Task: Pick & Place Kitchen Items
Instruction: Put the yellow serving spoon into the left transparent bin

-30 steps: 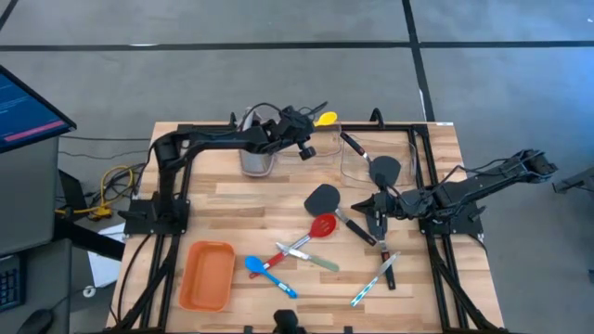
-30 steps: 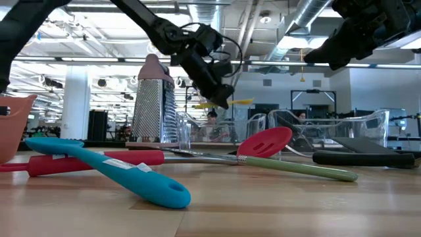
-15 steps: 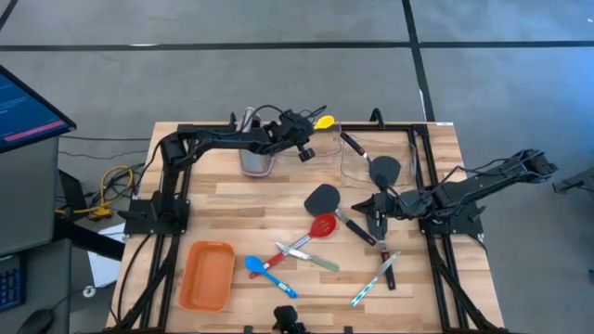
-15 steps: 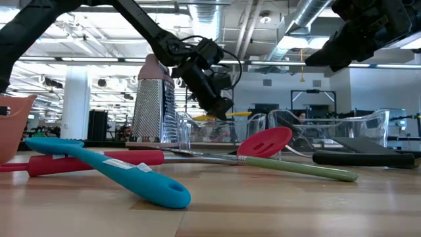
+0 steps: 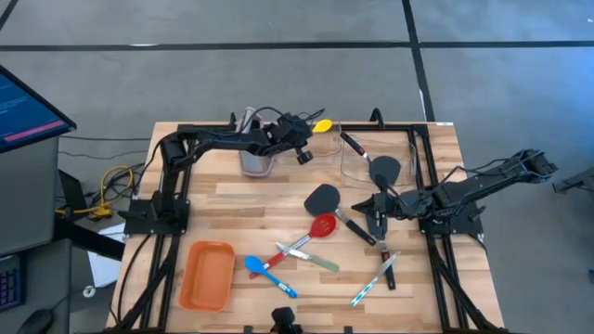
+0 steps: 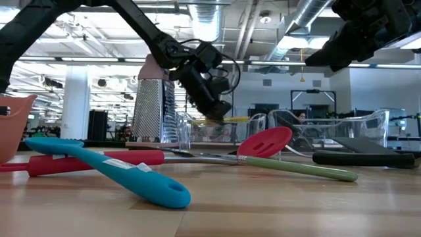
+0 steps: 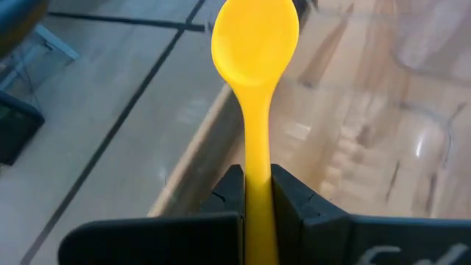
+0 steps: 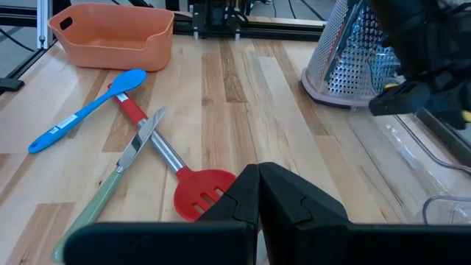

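My left gripper (image 5: 310,131) is near the table's far edge, shut on a yellow spoon (image 7: 255,44) beside the far left corner of a clear bin (image 5: 364,153). The spoon (image 6: 231,120) is in the air, about level. My right gripper (image 5: 379,223) is shut on nothing, above the blade of a black spatula (image 5: 323,198) that lies flat on the table. A red slotted spoon (image 8: 202,195), a blue spoon (image 8: 87,112) and a green-handled tool (image 5: 314,261) lie flat toward the near edge. A second black spatula (image 5: 381,170) lies in the bin. My left gripper pinches the yellow spoon's handle (image 7: 257,177) between its two fingers. The fingers come from the table's left, slanting down, and lie along the handle. The bowl (image 7: 255,37) sticks out ahead of the fingertips, and the spoon is lifted clear of the table and bin.
A metal box grater (image 5: 254,153) stands just behind my left gripper. An orange tray (image 5: 207,275) sits at the near left. A thin tool with a light blue (image 5: 362,292) handle lies at the near right.
My left gripper has sunk with the yellow spoon toward the clear bin, staying shut on the handle; the spoon stays about level.
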Robot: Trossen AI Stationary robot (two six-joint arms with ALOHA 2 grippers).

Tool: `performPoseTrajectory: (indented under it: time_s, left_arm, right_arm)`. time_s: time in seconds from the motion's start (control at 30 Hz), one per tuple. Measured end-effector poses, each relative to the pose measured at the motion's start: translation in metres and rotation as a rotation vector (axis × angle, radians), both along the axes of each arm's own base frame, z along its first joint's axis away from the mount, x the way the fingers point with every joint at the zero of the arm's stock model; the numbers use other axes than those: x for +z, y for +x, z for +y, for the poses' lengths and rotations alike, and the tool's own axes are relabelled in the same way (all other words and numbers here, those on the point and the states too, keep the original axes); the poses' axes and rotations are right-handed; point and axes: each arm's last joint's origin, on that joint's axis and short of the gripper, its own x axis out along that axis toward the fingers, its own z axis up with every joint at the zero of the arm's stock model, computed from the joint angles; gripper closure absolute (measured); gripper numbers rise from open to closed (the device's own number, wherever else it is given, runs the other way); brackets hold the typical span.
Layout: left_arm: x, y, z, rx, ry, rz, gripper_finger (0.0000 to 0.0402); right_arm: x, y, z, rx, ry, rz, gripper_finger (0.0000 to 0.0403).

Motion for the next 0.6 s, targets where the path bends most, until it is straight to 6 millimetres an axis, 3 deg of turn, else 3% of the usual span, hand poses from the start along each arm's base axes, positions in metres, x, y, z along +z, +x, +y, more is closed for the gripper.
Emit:
performPoseTrajectory:
  time_s: [0.33,0.6]
  left_arm:
    - [-0.007,-0.004,-0.001,-0.020,-0.050,-0.008,0.0394]
    - [-0.014,-0.013,0.010,-0.026,-0.244,-0.116,0.0392]
  right_arm:
    - [0.000,0.000,0.000,0.000,0.000,0.000,0.0401]
    - [0.000,0.000,0.000,0.000,0.000,0.000,0.0401]
